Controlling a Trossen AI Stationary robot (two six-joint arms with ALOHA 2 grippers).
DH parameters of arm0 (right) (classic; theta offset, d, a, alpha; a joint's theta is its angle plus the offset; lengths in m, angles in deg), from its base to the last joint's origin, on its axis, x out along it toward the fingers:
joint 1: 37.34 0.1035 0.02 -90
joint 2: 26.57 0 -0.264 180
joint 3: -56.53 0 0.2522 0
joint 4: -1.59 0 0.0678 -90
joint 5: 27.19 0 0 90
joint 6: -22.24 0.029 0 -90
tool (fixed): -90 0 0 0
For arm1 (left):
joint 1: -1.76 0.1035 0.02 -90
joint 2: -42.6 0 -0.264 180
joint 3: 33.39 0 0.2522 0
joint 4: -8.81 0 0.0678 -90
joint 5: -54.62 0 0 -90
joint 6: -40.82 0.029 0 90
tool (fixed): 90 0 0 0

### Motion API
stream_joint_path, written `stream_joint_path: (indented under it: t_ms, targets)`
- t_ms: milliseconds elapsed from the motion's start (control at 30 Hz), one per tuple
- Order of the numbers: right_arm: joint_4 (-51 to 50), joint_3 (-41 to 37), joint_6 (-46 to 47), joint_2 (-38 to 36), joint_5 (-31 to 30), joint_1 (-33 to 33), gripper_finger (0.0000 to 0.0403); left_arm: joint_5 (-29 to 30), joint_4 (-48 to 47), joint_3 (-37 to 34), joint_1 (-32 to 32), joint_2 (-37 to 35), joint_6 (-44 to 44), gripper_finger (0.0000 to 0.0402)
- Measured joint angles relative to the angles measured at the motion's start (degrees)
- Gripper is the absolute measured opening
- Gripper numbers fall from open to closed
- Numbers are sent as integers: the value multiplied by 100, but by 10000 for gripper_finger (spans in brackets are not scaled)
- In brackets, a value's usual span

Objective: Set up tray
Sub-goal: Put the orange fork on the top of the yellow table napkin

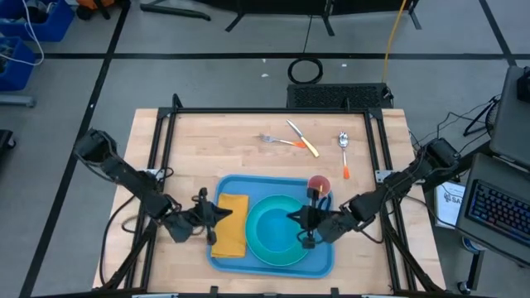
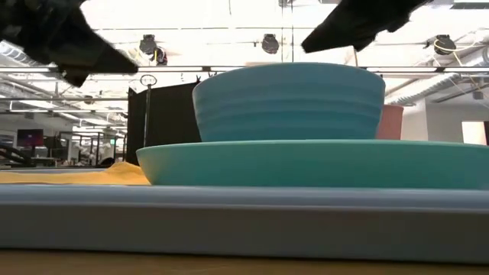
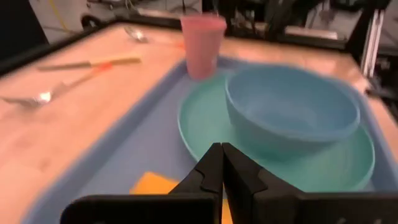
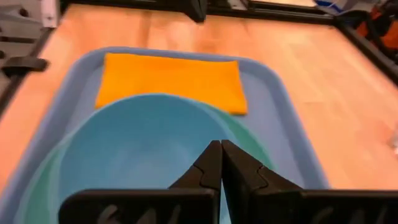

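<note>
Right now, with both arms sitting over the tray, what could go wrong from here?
The right gripper, fingers shut, hangs close beside the pink cup and over the bowl; a swing could tip the cup. The left gripper, also shut, hovers at the napkin and could drag it. The fork, knife and spoon lie off the tray, a long reach.

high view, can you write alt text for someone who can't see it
A large light-blue rectangular plastic tray sits at the near edge of a wooden table, holding a yellow-orange napkin, a turquoise bowl on a round plate and a pink cup. The left end effector and right end effector hover over it; a fork, knife and spoon lie beyond.
</note>
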Motion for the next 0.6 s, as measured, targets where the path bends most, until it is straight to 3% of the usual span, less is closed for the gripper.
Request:
stream_joint_path:
  t_ms: [100, 367, 600]
  targets:
    - [-3, 0, -177, -177, 166, -349, 0, -60, -25, 0, 224, -454, 423, 11]
    - [-395, -1, -204, -851, 2257, -1735, 6, -276, -5, 2, 888, -1451, 1277, 14]
    - [-897, 89, -743, -1172, 3651, -3207, 66, -1095, -81, 4, 1714, -1927, 1609, 20]
